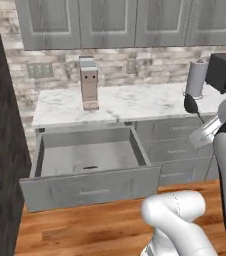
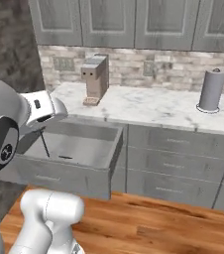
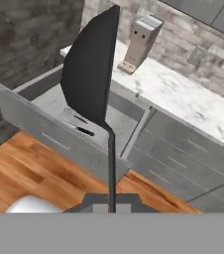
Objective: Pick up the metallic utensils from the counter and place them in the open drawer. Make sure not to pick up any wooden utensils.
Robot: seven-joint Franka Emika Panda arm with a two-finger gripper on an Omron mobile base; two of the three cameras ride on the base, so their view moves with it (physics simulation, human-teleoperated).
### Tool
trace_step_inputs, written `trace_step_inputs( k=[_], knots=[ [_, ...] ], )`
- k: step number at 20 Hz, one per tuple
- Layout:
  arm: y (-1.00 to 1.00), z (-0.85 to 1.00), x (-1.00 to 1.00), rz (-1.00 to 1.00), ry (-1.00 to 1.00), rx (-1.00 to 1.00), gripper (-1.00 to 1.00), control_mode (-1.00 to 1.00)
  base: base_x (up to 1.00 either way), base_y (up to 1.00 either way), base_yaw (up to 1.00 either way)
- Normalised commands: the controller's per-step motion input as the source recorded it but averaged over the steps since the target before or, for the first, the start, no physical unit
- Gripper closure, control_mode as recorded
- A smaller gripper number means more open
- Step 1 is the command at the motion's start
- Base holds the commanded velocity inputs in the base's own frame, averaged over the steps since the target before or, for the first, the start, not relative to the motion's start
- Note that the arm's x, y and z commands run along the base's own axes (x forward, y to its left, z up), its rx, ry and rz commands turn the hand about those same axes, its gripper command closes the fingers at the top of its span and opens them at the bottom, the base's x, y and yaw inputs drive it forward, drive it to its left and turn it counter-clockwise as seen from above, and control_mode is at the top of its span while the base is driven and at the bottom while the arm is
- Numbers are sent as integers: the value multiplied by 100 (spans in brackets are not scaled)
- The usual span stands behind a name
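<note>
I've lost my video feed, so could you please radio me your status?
Jaws shut on black-headed utensil. Open drawer ahead, two small utensils inside. Nothing in the way.

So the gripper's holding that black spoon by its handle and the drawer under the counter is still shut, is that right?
Not quite. The gripper does hold the black spoon by its handle, but the drawer under the counter is pulled open, not shut. The left base view shows its grey inside, with a small dark piece already lying in it.
</note>
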Motion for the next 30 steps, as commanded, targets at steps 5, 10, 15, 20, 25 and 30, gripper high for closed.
trace_step_inputs(
  k=[5,10,15,20,25,30],
  knots=[
    [0,0,0,0,0,0,100,100,88,-70,50],
    [0,0,0,0,0,0,100,100,12,-98,45],
    [0,0,0,0,0,0,100,100,-6,-99,57],
    [0,0,0,0,0,0,100,100,0,-77,71],
    [0,0,0,0,0,0,100,100,0,-74,72],
    [0,0,0,0,0,0,100,100,3,-86,57]
  ],
)
